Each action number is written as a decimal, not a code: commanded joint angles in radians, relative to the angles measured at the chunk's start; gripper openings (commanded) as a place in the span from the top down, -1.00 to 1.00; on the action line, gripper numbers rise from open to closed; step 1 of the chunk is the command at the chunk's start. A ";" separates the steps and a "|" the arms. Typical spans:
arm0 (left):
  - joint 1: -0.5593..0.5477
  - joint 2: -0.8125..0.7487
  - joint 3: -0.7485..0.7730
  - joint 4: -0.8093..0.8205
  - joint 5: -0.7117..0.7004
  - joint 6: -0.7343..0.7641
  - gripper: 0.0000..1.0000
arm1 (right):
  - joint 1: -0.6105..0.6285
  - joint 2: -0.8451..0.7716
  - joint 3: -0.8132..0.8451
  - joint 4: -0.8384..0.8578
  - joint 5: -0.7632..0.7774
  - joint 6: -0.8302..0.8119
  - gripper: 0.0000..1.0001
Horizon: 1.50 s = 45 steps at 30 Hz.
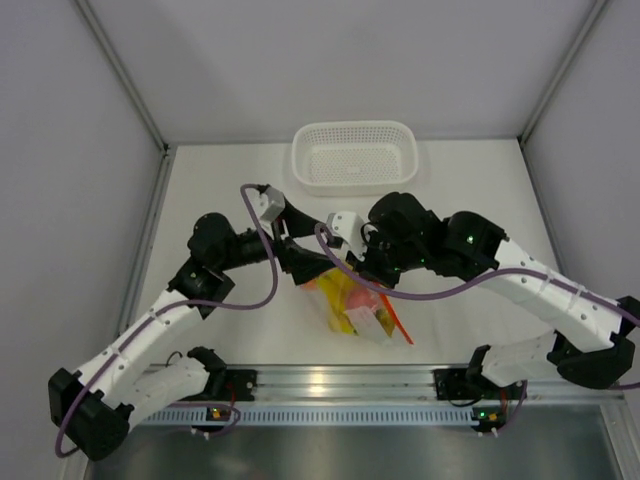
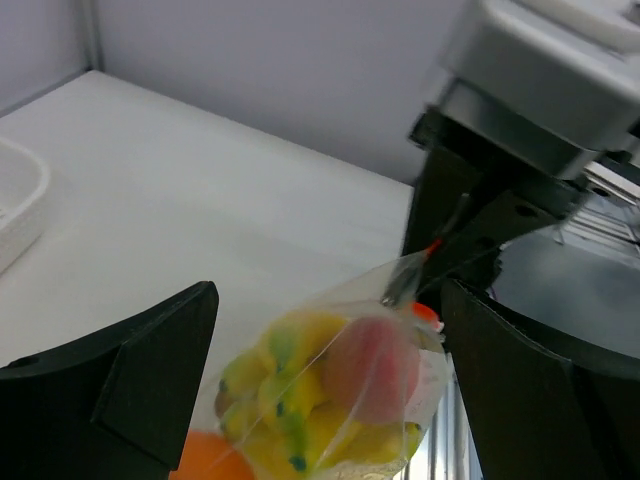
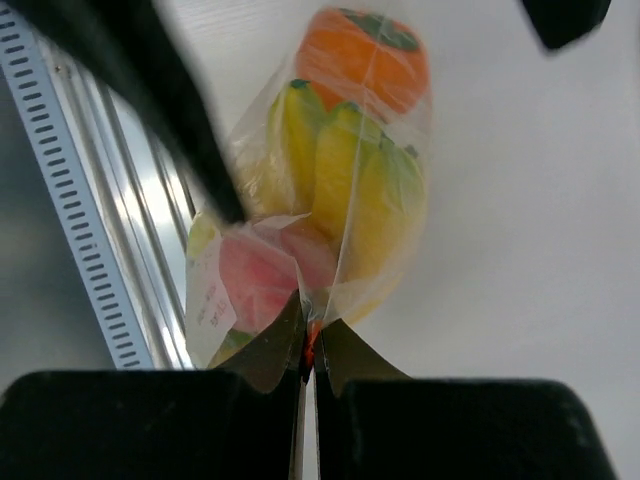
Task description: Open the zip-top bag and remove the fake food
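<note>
The zip-top bag [image 1: 355,305] is a clear crinkly pouch with an orange-red zip strip. It holds yellow banana bunches [image 3: 350,180], a pink peach [image 3: 255,275] and an orange fruit with a green top [image 3: 365,60]. My right gripper [image 3: 308,335] is shut on the bag's zip edge; it also shows in the top view [image 1: 375,265]. My left gripper [image 2: 330,300] is open, one finger on each side of the bag [image 2: 330,385], not gripping it; it also shows in the top view [image 1: 300,262]. The bag is held up in the air over the table.
A white perforated basket [image 1: 300,165] stands at the back of the table, and its rim shows at the left of the left wrist view [image 2: 20,200]. A metal rail [image 1: 330,385] runs along the near edge. Walls enclose the table.
</note>
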 commanded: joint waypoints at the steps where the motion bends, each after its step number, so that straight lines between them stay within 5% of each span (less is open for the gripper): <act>1: -0.108 0.000 -0.009 0.147 0.081 0.136 -0.98 | 0.015 0.033 0.083 -0.043 -0.095 -0.054 1.00; 12: -0.178 0.038 -0.104 0.146 0.069 0.204 -0.96 | 0.018 0.094 0.136 -0.063 -0.156 -0.083 1.00; 19: -0.191 0.027 -0.173 0.147 0.057 0.184 -0.60 | 0.018 0.105 0.149 -0.050 -0.126 -0.082 1.00; 28: -0.205 0.064 -0.129 0.146 0.046 0.156 0.45 | 0.018 0.117 0.180 -0.047 -0.123 -0.092 1.00; 30: -0.207 0.070 -0.127 0.147 -0.009 0.147 1.00 | 0.018 0.097 0.177 -0.028 -0.104 -0.086 1.00; 31: -0.207 0.067 -0.129 0.147 -0.037 0.140 1.00 | 0.018 0.083 0.156 -0.014 -0.078 -0.082 1.00; 38: -0.207 -0.020 -0.156 0.147 -0.285 0.095 1.00 | 0.016 -0.208 -0.194 0.297 0.216 0.078 -0.34; 41: -0.205 -0.055 -0.136 0.132 -0.318 0.080 1.00 | 0.012 -0.422 -0.384 0.446 0.435 0.219 -0.75; 45: -0.205 -0.075 -0.055 0.057 -0.331 0.080 1.00 | 0.004 -0.679 -0.619 0.591 0.526 0.406 -0.99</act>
